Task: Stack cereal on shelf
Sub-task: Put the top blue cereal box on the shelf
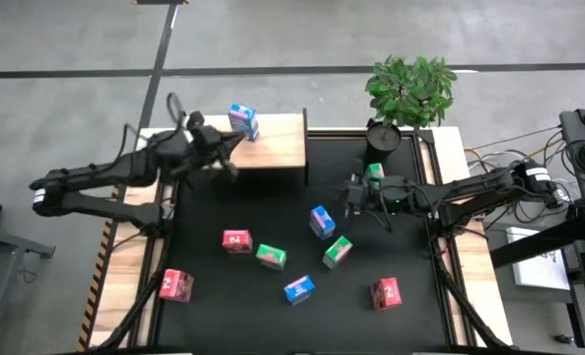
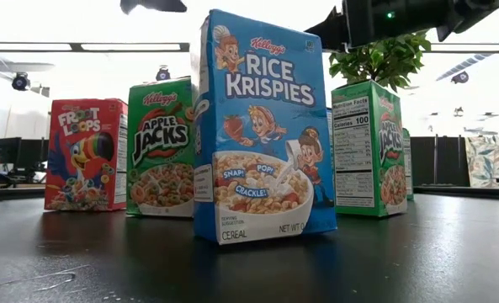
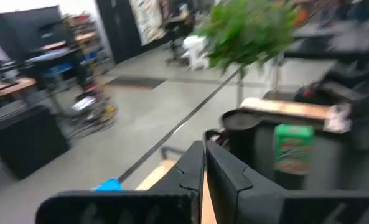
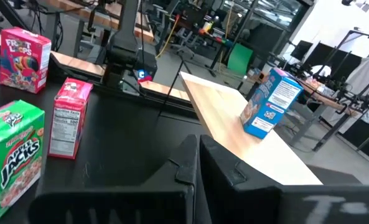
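The pale wooden shelf [image 1: 268, 150] stands at the table's far left. One blue cereal box [image 1: 244, 120] stands on its top, also seen in the right wrist view [image 4: 270, 102]. My left gripper [image 1: 233, 148] is slightly open and empty just beside that box, over the shelf; in the left wrist view [image 3: 203, 167] a thin gap shows between its fingers. My right gripper [image 1: 352, 197] is shut and empty over the mat's far right part, and its fingers [image 4: 196, 158] point toward the shelf [image 4: 231, 115]. A green box [image 1: 374, 175] stands on the mat beside the right wrist.
Several boxes stand on the black mat: red [image 1: 236, 241], green [image 1: 270, 256], blue [image 1: 321, 222], green [image 1: 337, 250], blue [image 1: 299, 289], red [image 1: 177, 285], red [image 1: 386, 292]. A potted plant [image 1: 408, 91] stands at the far right. The blue Rice Krispies box [image 2: 262, 126] fills the low view.
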You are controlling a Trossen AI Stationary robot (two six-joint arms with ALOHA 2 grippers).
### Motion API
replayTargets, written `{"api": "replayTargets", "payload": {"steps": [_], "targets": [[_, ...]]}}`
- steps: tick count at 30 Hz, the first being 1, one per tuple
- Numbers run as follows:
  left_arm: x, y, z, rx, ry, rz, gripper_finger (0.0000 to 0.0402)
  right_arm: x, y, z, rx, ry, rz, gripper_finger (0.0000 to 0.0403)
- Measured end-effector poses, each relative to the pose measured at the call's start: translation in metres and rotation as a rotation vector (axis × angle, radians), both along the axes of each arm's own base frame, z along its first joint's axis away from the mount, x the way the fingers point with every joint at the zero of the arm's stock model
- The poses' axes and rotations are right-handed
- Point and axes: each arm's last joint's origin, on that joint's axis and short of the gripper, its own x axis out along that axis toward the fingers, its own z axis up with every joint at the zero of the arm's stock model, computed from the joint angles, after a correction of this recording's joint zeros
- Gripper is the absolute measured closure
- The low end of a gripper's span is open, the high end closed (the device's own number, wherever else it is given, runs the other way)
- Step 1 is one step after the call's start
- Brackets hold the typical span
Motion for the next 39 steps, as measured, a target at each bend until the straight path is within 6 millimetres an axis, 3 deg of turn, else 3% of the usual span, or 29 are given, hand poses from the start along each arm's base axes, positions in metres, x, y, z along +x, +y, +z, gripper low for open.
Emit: {"api": "replayTargets", "payload": {"steps": [9,14,28,39], "targets": [[0.024,0.065,-0.021,-0.021,0.165,0.23,0.0402,-0.001,0.0,0.001,-0.058,0.008,0.001,0.0394],[0.032,0.089,-0.037,-0.061,0.221,0.273,0.0402,-0.001,-0.001,0.001,-0.076,0.012,-0.002,0.0394],[0.046,0.108,-0.048,-0.095,0.287,0.374,0.0402,-0.001,-0.003,0.001,-0.076,0.015,-0.015,0.0394],[0.034,0.107,-0.048,-0.094,0.321,0.544,0.0402,-0.001,-0.003,0.0,-0.071,0.015,-0.015,0.0394]]}}
